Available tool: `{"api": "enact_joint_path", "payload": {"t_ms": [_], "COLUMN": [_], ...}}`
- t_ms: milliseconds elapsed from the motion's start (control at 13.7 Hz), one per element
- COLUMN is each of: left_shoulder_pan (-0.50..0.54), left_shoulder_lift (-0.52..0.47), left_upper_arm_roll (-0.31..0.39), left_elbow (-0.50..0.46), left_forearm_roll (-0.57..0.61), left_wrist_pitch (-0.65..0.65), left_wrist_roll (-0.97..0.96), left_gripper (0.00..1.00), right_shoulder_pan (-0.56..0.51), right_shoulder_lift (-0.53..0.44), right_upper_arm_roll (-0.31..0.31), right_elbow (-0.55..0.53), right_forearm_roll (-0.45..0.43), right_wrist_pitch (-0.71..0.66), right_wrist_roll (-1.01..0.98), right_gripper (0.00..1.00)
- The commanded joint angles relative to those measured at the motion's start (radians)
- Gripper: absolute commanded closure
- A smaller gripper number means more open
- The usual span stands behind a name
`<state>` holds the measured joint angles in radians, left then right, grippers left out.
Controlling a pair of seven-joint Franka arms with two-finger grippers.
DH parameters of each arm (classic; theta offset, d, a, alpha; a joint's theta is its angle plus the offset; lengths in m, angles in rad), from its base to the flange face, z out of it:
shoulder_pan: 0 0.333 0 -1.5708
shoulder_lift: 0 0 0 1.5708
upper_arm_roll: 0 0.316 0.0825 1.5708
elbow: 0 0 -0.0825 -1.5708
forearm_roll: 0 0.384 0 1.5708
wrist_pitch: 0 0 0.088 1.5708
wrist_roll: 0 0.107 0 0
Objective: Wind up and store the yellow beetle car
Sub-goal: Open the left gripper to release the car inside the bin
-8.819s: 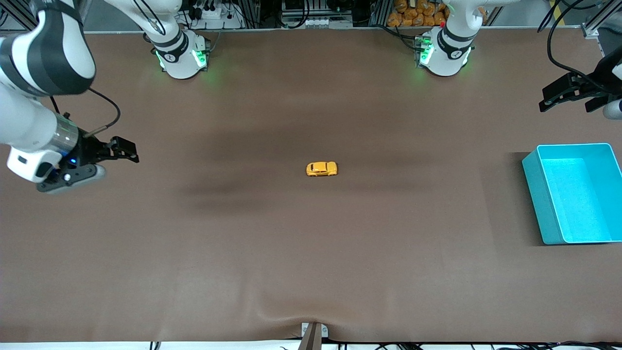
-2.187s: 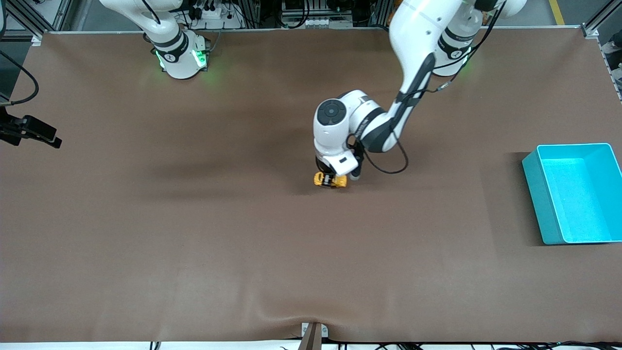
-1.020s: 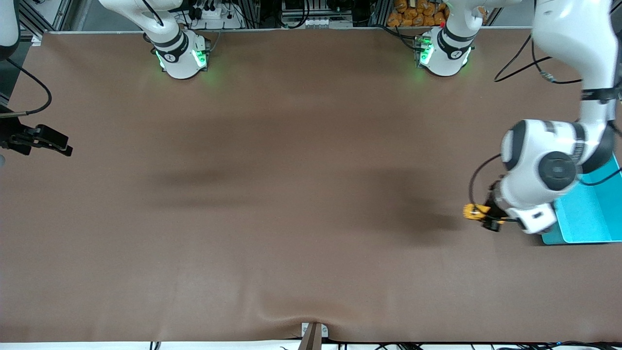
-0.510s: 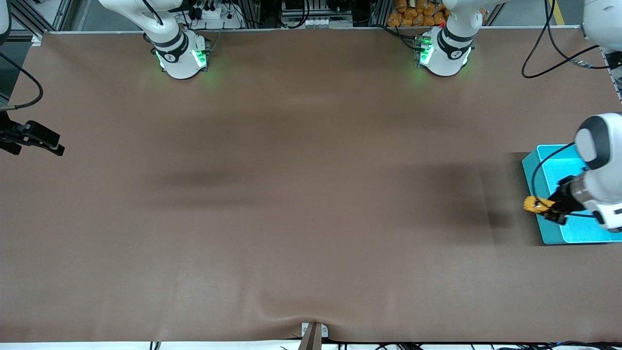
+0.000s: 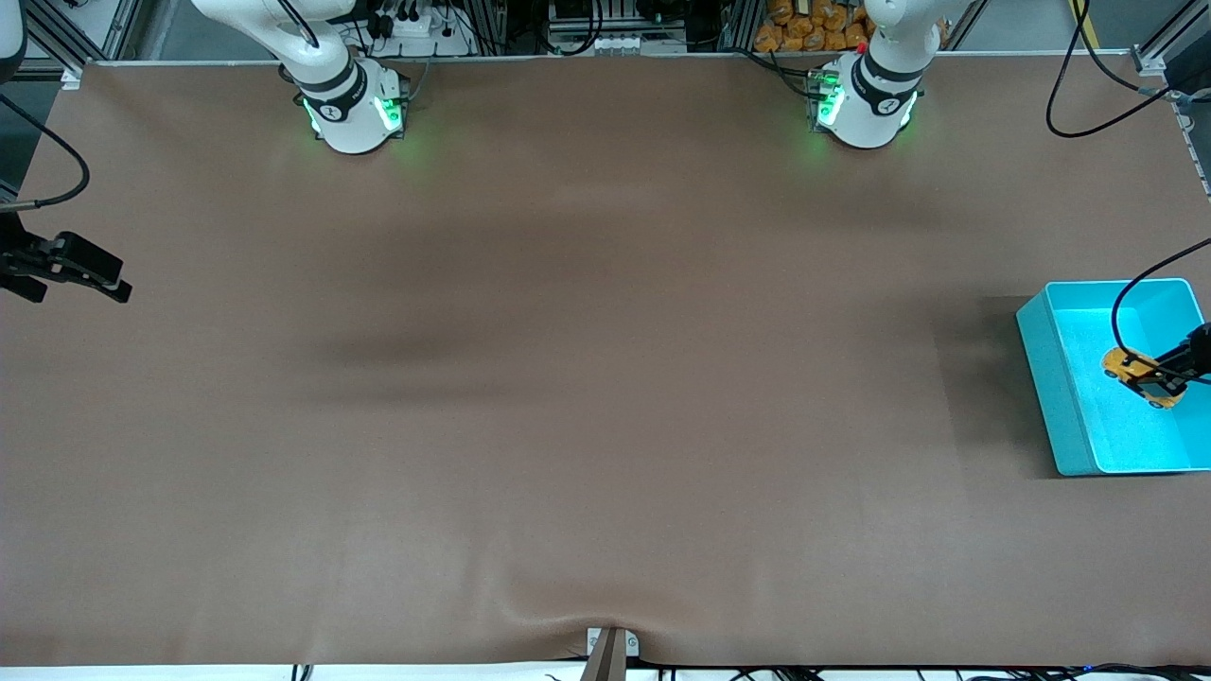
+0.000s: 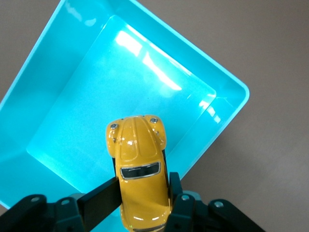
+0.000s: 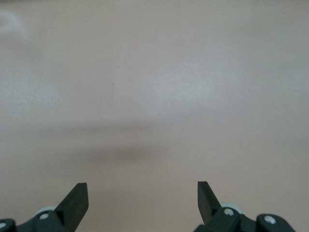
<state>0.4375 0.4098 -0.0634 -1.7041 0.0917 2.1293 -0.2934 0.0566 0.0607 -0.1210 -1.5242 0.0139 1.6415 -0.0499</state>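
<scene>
The left pincer [image 5: 1166, 375] has carried the yellow beetle car [image 5: 1140, 376] from the middle of the worktop [image 5: 605, 426] out to the left arm's end. Half a second ago the car hung at the bin's edge nearest the worktop's middle; it is now over the inside of the turquoise bin [image 5: 1045, 378], clear of the walls.

Left pincer: clamped on the car. The left wrist view shows the fingers [image 6: 99, 203] pressing both flanks at the rear half of the car [image 6: 139, 166], with the bonnet pointing out over the bin floor [image 6: 120, 87]. The car is held level and airborne; it does not touch the bin.

Right pincer [image 7: 143, 198]: fully spread, holding nothing, over bare worktop at the right arm's end. That arm is waiting and has barely shifted over the last second.

Assessment: the transport leg looks complete. The car has been lifted, moved and brought above the container, so what remains of storing appears to be lowering and release. Whether the spring has been wound cannot be judged from these views; no wheel motion can be made out.

Risk noted: a release from this height could let the car bounce or roll against a bin wall, and a wound spring would drive it forward on landing. Lowering closer to the floor first would be prudent.
</scene>
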Motion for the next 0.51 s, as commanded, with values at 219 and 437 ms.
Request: {"api": "enact_joint_path", "payload": {"t_ms": [219, 437], "left_shoulder_pan": [0.006, 0.021], "left_shoulder_lift": [0.010, 0.029], "left_upper_arm_roll": [-0.010, -0.009], "left_elbow": [0.004, 0.007], "left_forearm_roll": [-0.012, -0.006], "left_wrist_pitch": [-0.014, -0.014], "left_wrist_roll": [0.239, 0.351], "left_gripper": [1.00, 1.00], "right_shoulder_pan": [-0.006, -0.011], "right_shoulder_lift": [0.002, 0.005], "right_upper_arm_roll": [-0.011, -0.009], "right_elbow": [0.019, 0.019], "right_forearm_roll": [0.005, 0.006], "right_wrist_pitch": [-0.017, -0.014], "right_wrist_roll": [0.004, 0.007], "right_gripper": [0.00, 0.00]}}
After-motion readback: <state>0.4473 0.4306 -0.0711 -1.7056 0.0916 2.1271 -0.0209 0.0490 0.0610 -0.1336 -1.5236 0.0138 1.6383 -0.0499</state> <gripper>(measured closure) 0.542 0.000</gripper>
